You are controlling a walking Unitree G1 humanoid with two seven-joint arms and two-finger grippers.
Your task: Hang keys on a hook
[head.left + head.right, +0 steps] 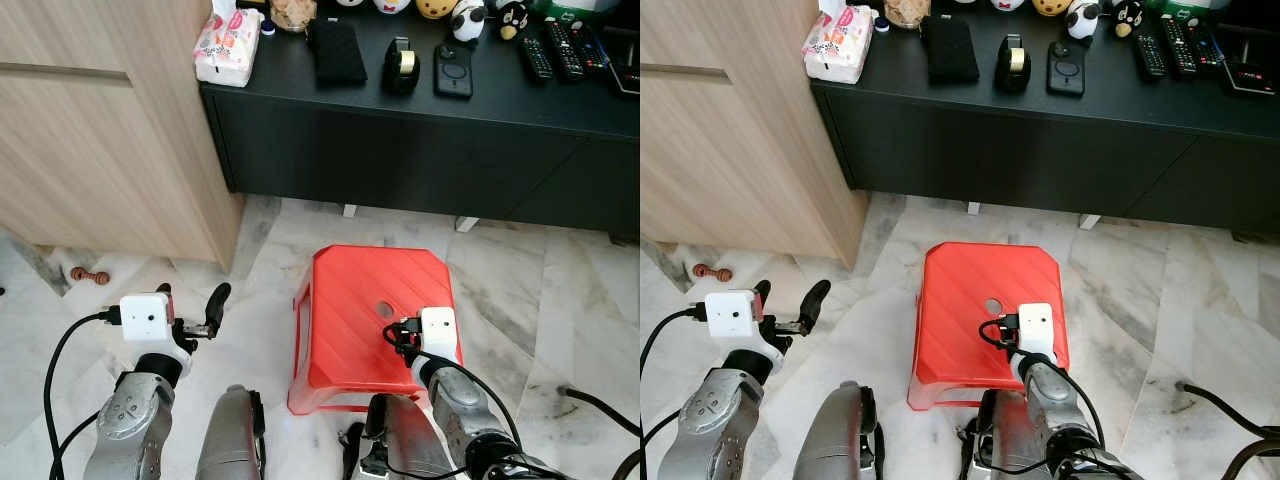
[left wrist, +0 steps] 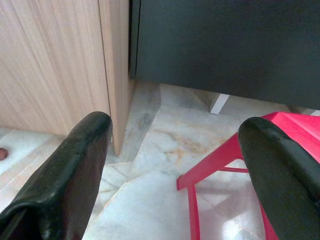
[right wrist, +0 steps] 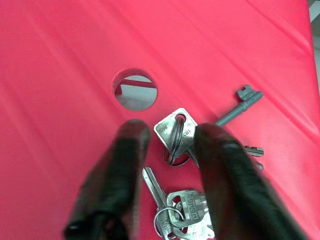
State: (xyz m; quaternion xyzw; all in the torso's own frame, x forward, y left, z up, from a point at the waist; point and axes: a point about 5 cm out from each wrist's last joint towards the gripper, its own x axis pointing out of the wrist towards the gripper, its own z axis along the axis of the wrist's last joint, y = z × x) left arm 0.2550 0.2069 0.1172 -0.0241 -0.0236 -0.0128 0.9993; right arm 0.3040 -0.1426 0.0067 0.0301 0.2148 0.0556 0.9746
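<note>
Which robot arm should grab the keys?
The right. Its gripper hovers right over the keys on the red stool, fingers open around them. The left gripper is off beside the stool, above the floor.

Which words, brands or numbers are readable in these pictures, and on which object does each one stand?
Stamped lettering on the keys lying on the red stool under the right gripper: only partly readable, something like "ABASS" on the lower key.
Print on the tissue pack on the black cabinet: too small to read.
Button markings on the remotes: too small to read.

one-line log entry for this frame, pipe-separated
phase: pre-grasp | right gripper: open, fingers straddling key bunch on red stool | left gripper: open, idle over floor beside stool | keys not lifted | hook: unseen
</note>
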